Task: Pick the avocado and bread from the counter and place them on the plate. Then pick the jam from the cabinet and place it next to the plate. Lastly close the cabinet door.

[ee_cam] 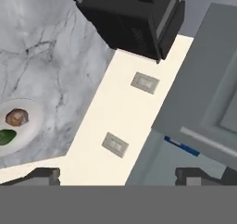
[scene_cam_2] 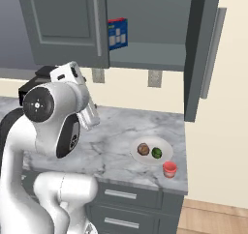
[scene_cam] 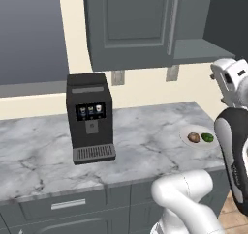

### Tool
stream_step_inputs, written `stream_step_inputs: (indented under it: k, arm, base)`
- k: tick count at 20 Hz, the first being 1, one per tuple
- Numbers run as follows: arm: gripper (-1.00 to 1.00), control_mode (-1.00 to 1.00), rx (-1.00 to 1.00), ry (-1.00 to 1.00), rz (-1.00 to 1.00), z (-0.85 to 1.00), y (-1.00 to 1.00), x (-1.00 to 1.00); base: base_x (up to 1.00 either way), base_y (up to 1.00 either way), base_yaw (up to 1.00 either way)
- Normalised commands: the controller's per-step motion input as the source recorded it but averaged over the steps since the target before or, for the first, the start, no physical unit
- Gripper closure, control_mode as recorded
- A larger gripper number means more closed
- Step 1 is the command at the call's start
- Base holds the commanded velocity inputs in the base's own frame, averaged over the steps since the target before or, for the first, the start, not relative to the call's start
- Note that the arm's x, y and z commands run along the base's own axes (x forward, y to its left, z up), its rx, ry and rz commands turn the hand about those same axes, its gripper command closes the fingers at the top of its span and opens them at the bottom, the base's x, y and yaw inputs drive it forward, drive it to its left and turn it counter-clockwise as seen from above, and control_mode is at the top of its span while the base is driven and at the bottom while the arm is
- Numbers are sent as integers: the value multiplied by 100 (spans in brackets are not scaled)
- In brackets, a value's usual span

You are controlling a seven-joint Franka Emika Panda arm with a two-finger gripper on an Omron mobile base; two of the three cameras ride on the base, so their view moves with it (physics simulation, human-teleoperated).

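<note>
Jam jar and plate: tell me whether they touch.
Apart. In the right base view a thin strip of marble counter shows between the jam jar and the plate rim.

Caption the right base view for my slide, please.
Bread and avocado on the plate, jam beside it, cabinet door open.

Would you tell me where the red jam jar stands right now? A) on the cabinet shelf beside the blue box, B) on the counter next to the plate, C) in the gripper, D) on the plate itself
B: the jam stands on the counter just beside the plate, near the front edge.
</note>
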Motion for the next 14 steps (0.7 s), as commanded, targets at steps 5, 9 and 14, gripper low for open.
stream_step_inputs:
  k: [5, 9, 14]
  arm:
    - [-100, -100, 10, -4, -3, -6, -9, -79]
    - [-100, -100, 21, 0, 0, 3, -23, -58]
    - [-100, -100, 20, -10, 0, 0, -46, -80]
  base:
    - [0, 0, 0]
    - [0, 0, 0]
    - [0, 0, 0]
